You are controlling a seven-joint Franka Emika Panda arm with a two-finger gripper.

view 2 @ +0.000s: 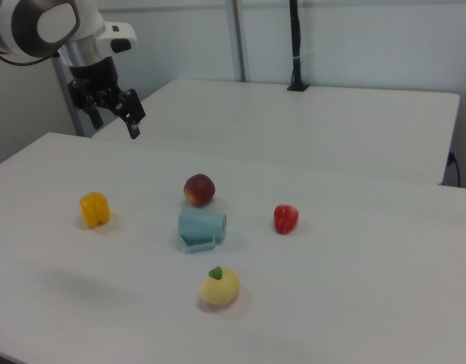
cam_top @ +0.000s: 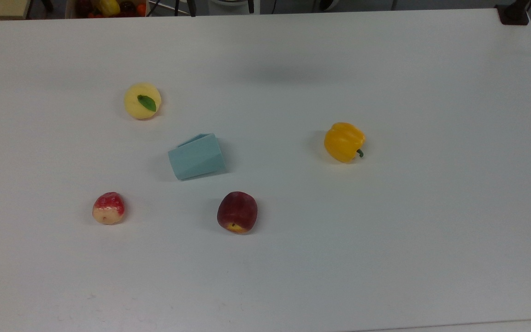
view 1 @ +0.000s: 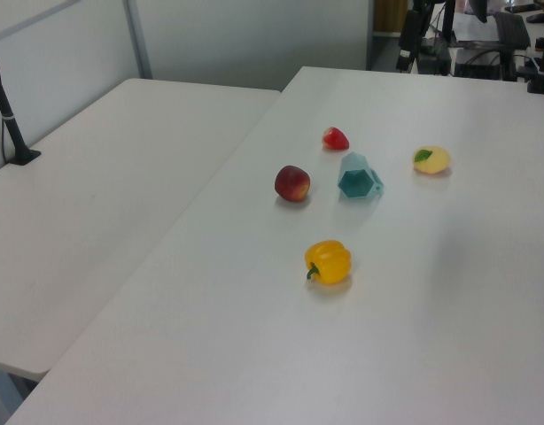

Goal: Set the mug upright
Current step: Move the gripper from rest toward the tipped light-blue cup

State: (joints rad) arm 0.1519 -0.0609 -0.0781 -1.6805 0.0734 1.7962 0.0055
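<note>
Your pale teal-blue faceted mug [cam_top: 197,156] [view 1: 358,176] [view 2: 201,227] is lying on its side on the white table [cam_top: 385,230]. Around the mug you've got a dark red apple [cam_top: 237,212], a red strawberry [cam_top: 108,208], a yellow round fruit with a green leaf [cam_top: 142,101], and, well apart, a yellow bell pepper [cam_top: 344,141]. In the right view your black two-finger gripper [view 2: 111,117] hangs in the air far from the mug, jaws spread apart, holding nothing.
</note>
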